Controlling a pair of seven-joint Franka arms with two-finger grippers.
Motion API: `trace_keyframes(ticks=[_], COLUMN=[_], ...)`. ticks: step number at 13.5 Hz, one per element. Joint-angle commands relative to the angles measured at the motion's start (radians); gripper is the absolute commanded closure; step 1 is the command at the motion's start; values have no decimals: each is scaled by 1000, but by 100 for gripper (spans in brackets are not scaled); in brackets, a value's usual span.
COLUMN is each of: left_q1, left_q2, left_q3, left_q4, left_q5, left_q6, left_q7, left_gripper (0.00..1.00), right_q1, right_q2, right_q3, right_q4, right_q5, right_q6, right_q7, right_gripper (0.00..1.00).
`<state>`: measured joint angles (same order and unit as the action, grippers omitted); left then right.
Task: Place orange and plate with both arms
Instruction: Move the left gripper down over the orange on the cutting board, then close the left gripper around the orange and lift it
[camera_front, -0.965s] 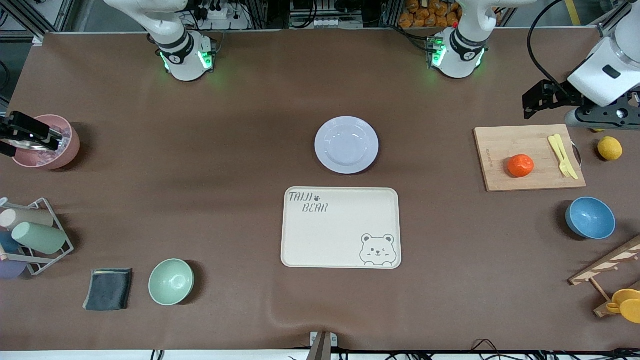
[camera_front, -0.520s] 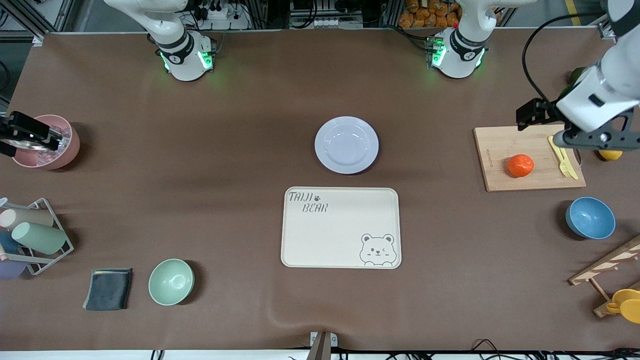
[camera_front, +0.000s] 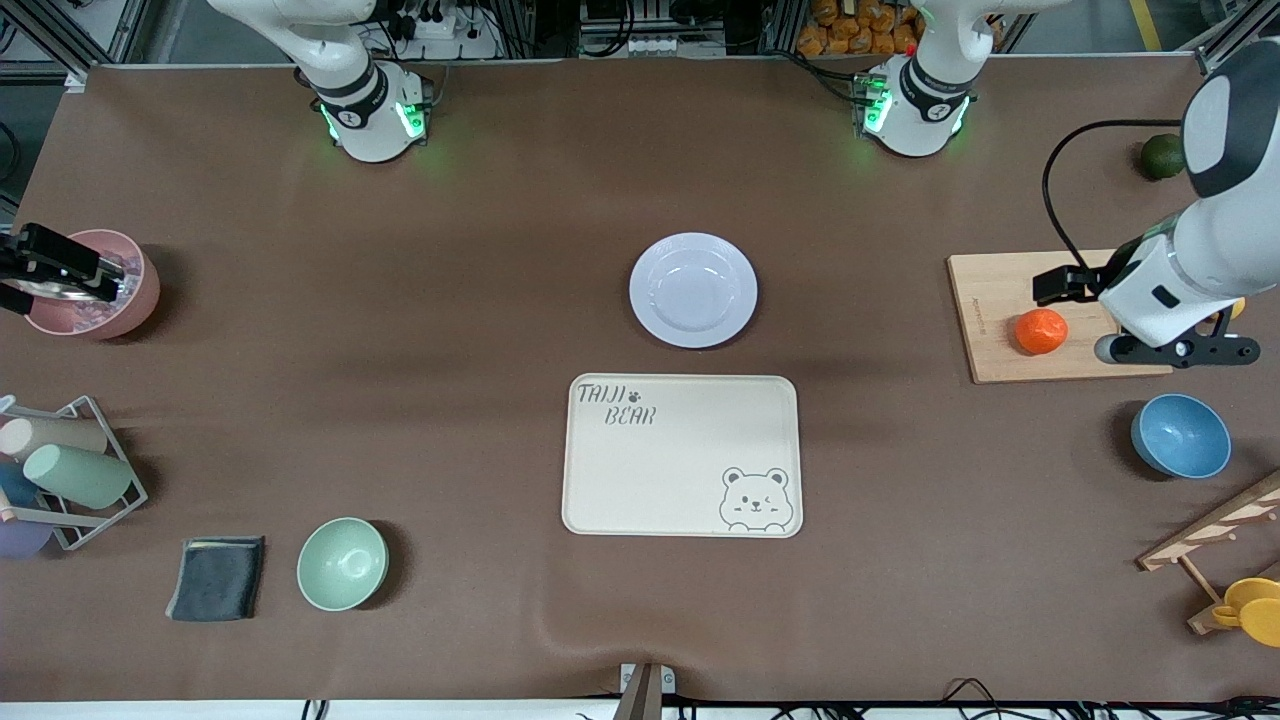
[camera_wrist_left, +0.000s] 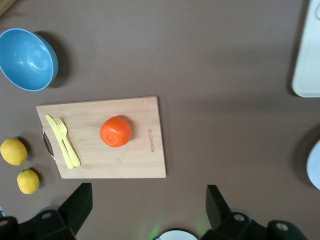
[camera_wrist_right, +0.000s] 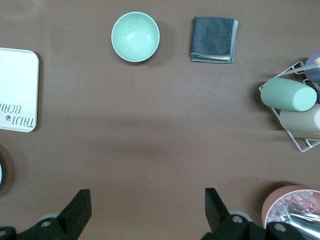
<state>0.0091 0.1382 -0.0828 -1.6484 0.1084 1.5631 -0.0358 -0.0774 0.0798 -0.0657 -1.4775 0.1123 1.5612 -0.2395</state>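
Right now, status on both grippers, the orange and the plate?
Left gripper open over the cutting board, above the orange, not touching. Right gripper open, waiting by the pink bowl. Plate untouched, farther than the tray. Yellow fork beside orange.

One orange (camera_front: 1040, 331). One plate (camera_front: 693, 290). One tray (camera_front: 682, 456). One cutting board (camera_front: 1000, 300). Two yellow lemons (camera_wrist_left: 13, 151) (camera_wrist_left: 28, 181). One dark green fruit (camera_front: 1161, 156). Three bowls: mint (camera_front: 342, 564), blue (camera_front: 1180, 436), pink (camera_front: 92, 284). One grey cloth (camera_front: 216, 578). Two grippers: left (camera_wrist_left: 149, 206), right (camera_wrist_right: 147, 206).
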Motion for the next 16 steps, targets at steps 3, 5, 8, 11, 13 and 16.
trace_keyframes(ticks=[3,5,8,11,13,16], left_q1=[55,60,92,170,193,201], left_q2=[-22,-19,26,38,60,106], left_q3=[-6,-3,-3,-6,-6,-6], left_q4=[-155,-217,-307,-474,-510,-527], left_q5=[22,23,24,143,177,180], left_q6=[161,233,342,567,618,638], left_q7=[22,22,22,22,22,22], left_gripper=[0,0,0,0,0,0], right_q1=[-8,-5,-2,2,1,4], right_q2=[8,8,9,15,15,17], right_q3=[3,3,3,3,3,3], right_q4=[16,16,17,17,17,17], right_q5=[0,4,9,-2,-2,-3], right_q6=[-3,-1,2,4,5,5], right_q7=[3,5,11,11,6,9], right_gripper=[0,0,0,0,0,0])
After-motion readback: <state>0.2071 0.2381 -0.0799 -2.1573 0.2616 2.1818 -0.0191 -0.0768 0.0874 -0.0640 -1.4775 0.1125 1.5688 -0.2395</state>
